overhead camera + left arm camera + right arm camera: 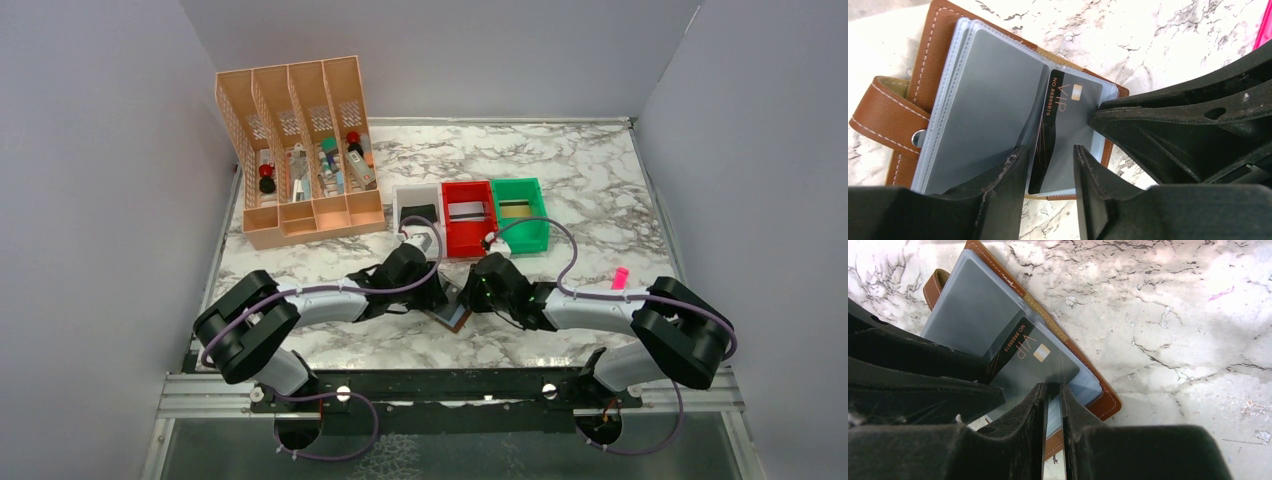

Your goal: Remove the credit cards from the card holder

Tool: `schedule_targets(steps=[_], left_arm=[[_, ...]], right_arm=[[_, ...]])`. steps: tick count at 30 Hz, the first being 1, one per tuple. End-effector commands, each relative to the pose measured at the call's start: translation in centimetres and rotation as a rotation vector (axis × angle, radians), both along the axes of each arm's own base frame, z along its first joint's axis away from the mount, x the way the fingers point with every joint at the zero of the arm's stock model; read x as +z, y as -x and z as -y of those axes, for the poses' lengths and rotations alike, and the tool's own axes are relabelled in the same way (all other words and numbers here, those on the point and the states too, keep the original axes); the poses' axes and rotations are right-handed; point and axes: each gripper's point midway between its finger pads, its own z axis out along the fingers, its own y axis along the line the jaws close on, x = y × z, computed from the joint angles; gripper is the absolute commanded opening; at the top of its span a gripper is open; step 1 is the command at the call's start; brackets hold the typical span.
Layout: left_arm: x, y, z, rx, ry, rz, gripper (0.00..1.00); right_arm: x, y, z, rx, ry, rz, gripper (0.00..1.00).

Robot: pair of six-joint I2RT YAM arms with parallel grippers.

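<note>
A white, grey-veined marble surface (600, 170) carries a small red plastic bin (462, 244). A white plastic bin (418, 192) touches its left side and a green plastic bin (520, 187) its right. A peach slotted plastic organizer (300, 225) stands farther left. A brown leather folding card holder (978, 105) lies open nearer than the red bin.

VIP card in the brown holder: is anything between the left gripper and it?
Only the clear sleeve it sits in. The left gripper hangs open over the near end of the VIP card. The right gripper pinches the sleeve's outer edge at the far side of the card holder, off that path.
</note>
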Motion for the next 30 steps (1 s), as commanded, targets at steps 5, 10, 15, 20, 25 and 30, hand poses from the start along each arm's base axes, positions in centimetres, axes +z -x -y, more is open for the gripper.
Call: schedule_targets(steps=[5,10,15,20,25,30], left_arm=[[-0.1,1.3,-0.6,-0.013,0.056,-0.059,0.34],[0.5,1.1,-0.7,0.005,0.079,-0.047,0.28],[1.0,1.1,-0.8,0.014,0.094,-0.036,0.2],[1.8,1.2,-0.7,0.016,0.131,-0.022,0.16],[2.2,1.3,-0.6,0.012,0.149,-0.018,0.09],[2.1,1.3,-1.0,0.03,0.144,-0.017,0.0]], right_arm=[[-4.4,2.1,4.8,-0.02,0.212,-0.097,0.21],[-4.8,2.3,4.8,-0.02,0.223,-0.116,0.21],[-5.1,2.3,4.8,-0.02,0.231,-0.128,0.2],[-5.2,2.4,4.7,-0.019,0.228,-0.136,0.2],[-5.1,2.5,4.7,-0.021,0.229,-0.14,0.2],[-4.7,2.5,4.9,-0.027,0.232,-0.139,0.2]])
